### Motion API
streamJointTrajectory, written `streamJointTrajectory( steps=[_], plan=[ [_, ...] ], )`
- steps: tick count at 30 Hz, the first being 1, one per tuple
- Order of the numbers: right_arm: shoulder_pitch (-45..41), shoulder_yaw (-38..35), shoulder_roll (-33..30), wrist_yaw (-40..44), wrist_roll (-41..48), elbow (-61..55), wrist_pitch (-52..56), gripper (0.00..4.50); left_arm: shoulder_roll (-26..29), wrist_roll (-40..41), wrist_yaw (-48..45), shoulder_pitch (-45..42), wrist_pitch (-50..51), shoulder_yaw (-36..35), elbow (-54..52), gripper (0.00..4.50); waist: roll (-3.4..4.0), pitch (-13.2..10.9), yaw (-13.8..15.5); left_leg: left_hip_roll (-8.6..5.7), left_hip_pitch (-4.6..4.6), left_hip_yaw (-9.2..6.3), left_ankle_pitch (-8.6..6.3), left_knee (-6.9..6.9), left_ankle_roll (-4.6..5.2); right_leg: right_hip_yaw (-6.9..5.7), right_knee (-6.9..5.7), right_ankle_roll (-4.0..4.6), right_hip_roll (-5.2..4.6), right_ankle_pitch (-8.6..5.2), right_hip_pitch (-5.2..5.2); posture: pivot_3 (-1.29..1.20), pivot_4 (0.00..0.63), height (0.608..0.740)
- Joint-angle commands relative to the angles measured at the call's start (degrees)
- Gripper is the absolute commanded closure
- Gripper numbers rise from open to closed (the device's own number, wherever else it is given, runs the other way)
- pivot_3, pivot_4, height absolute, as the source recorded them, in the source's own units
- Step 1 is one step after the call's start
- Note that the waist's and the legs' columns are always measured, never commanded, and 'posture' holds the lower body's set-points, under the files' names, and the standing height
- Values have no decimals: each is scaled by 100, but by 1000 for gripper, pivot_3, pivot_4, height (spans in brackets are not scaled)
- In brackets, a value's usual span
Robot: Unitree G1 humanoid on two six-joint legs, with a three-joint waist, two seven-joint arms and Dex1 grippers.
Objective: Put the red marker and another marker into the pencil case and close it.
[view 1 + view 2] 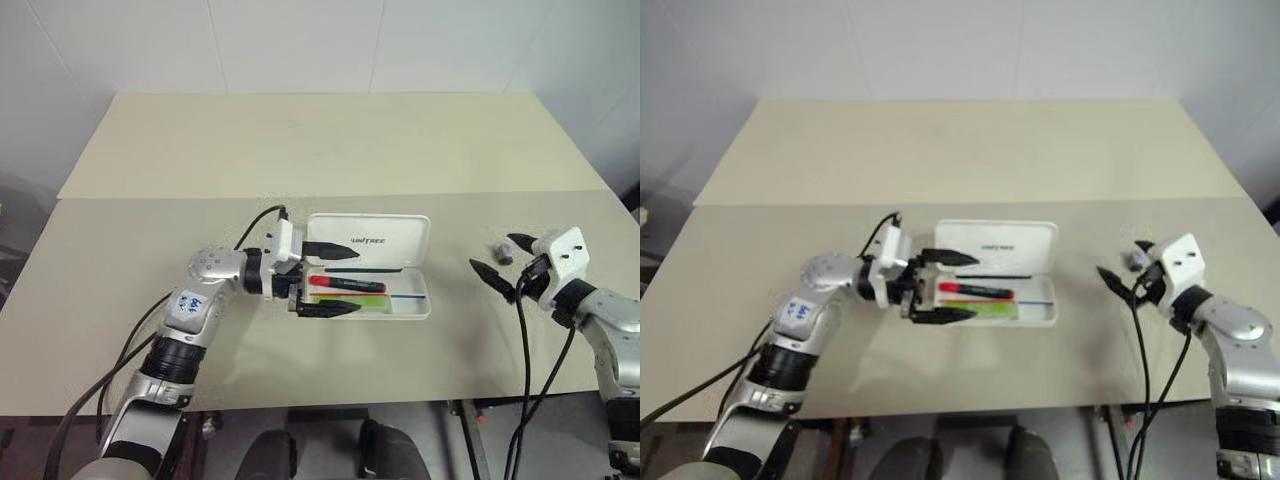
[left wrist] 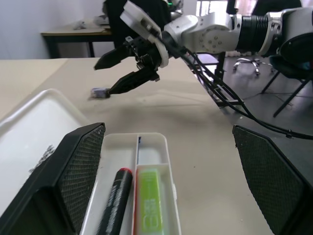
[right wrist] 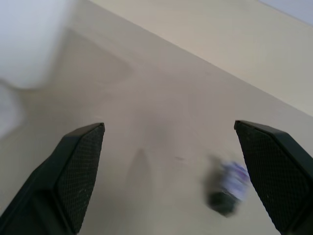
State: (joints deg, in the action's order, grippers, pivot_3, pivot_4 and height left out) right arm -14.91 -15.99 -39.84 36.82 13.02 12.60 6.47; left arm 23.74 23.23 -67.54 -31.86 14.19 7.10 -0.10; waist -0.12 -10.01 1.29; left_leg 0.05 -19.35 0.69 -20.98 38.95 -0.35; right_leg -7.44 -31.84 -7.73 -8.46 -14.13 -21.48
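The red marker lies in the white hard-plastic hinged pencil case (image 1: 370, 272). Its raised lid (light, stiff, probably slippery) wants pushing at the far edge. Both end effectors, left (image 1: 330, 278) and right (image 1: 508, 265), are released.

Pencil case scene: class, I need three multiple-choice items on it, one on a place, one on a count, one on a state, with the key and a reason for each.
1. Where is the red marker?
A. in the case
B. on the table beside the case
C. in the right gripper

2. How many markers lie in the case?
A. one
B. two
C. three

3. How is the case lid?
A. shut
B. open
C. off

Key:
1 A, it lies in the tray beside the flat green item.
2 A, the red one only.
3 B, the lid is folded back behind the tray, with the left gripper open over it.
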Motion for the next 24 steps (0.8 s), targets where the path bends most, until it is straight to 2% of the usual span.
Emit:
streamJointTrajectory(
  steps=[1, 10, 17, 18, 21, 24],
  plan=[
    [-304, -217, 155, -728, -149, 239, -51, 0, 289, 166, 67, 45, 53, -361, -338, 25, 1, 0, -8, 1, 0, 1, 0, -1, 0, 1, 0, 0, 0, 0, 0, 0, 150, 740],
    [-542, -41, 870, -1392, -177, 544, 292, 0, 488, 228, 303, 185, 107, -615, -547, 25, 1, 0, 5, 1, -3, -5, 0, -2, 0, 4, 0, 1, 2, -1, 0, 0, 150, 740],
    [-901, -79, 1011, -2067, -468, 1675, -5, 0, 567, 271, 419, 184, 97, -712, -638, 25, 1, 0, -17, -1, -1, -1, 0, -6, 0, 7, 0, 1, 2, -1, -1, 0, 150, 740],
    [-945, -69, 1022, -2049, -449, 1747, -15, 409, 576, 270, 422, 189, 88, -725, -634, 0, 1, 0, -15, -1, 0, -1, 0, -4, 0, 7, 0, 1, 2, -1, 0, 0, 150, 740],
    [-1017, -41, 1050, -1958, -372, 1763, -2, 1276, 577, 274, 460, 209, 74, -761, -653, 0, 1, 0, 1, 0, 2, -5, 1, -3, 1, 8, -5, 1, 2, -1, 2, 0, 150, 740],
    [-1042, -38, 1058, -1896, -328, 1737, 13, 2428, 574, 278, 489, 227, 76, -756, -685, 0, 1, 0, 1, 0, 2, -5, 2, -2, 2, 11, -5, 1, 2, 0, 2, 0, 150, 740]
  ],
)
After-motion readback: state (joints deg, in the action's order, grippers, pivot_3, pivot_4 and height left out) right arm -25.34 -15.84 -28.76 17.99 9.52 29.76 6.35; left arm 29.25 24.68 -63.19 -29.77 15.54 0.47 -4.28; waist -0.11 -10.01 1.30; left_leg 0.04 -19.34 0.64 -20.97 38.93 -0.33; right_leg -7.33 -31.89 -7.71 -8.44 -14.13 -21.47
